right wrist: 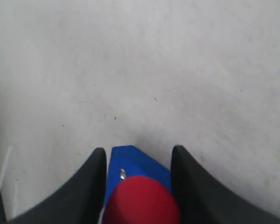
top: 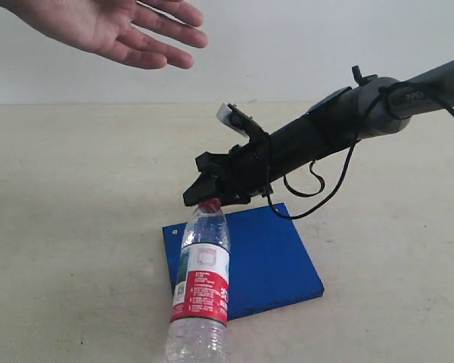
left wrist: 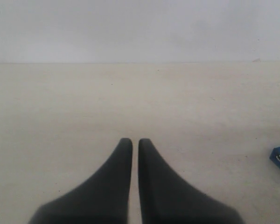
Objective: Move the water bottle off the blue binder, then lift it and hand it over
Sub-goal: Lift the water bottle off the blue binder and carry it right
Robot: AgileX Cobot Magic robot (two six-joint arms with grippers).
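My right gripper (top: 206, 197) was pinching the red cap (right wrist: 142, 200) of the water bottle (top: 204, 236). Its 2 smooth black fingers sat against opposite sides of the round cap. The bottle stood upright, clear ribbed plastic with a glossy red, white and green label (top: 203, 287) wrapped around its middle. It was toward the near edge of the counter (top: 76, 189), just in front of the binder's near left corner. Its base was cut off from sight, so I could not tell whether it rested on the surface or hung above it.

The blue binder (top: 265, 257) lay flat behind it, a roughly square slab of solid matte blue, well clear of the far edge where the counter met the plain white wall (top: 287, 45). 1 small silver rivet (right wrist: 122, 174) showed between my right fingers, beyond the cap. A loose black cable (top: 325, 189) looped under my right arm.

My left gripper (left wrist: 135, 142) had its 2 curved, tapering fingers pressed almost together, only a thin slit between them, holding nothing over bare, pale, faintly speckled counter.

A person's hand (top: 113, 26) was held open, palm up, above the far left corner of the counter.
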